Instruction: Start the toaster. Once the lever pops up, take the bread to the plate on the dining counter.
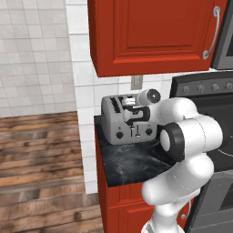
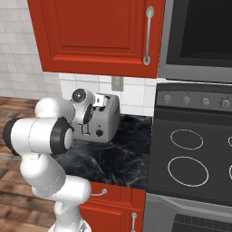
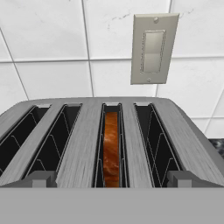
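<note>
Over the toaster's (image 3: pixel 109 140) front edge hangs the gripper (image 3: pixel 111 186), its two small dark fingertips parted wide and holding nothing. Between them, at the centre of the hand view, the bread (image 3: pixel 111 148) sits deep in the third slot, its brown crust edge showing. By my judgement the lever is already pressed, so toasting is under way and carrying is still ahead. Brushed silver-grey metal, boxy; glossy white tiles and a beige wall switch (image 3: pixel 153 48) behind.
</note>
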